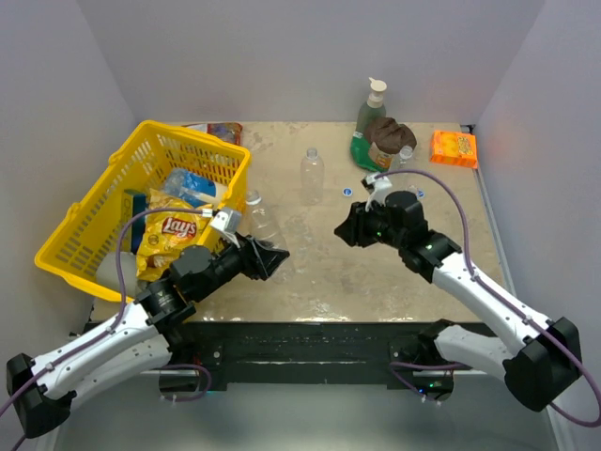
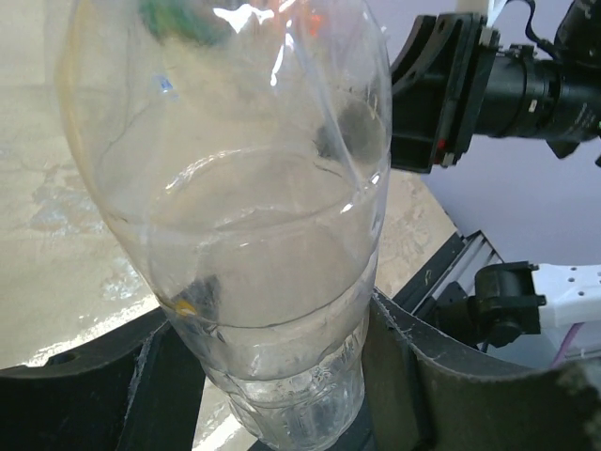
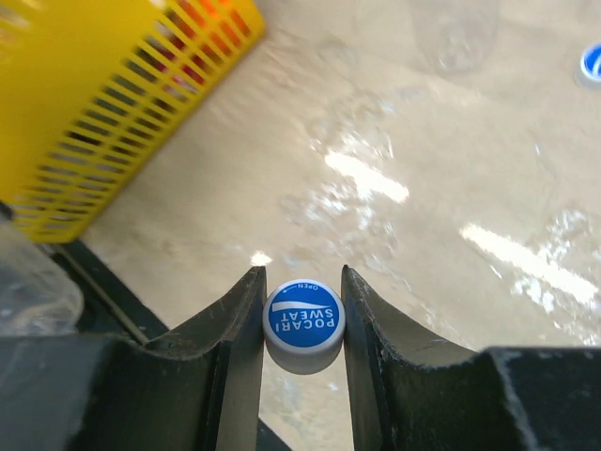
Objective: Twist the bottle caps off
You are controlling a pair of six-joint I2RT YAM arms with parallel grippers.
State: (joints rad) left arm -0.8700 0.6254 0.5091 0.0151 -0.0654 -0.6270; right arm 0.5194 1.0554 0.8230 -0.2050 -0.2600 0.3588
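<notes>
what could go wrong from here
1. The blue cap is pinched only at its rim by the right end effector, so it might slip out and roll across the table.
2. The thin clear bottle gripped by the left end effector could buckle or twist loose.
3. The two end effectors sit close together over the table, so a careless move might knock them into each other.
</notes>
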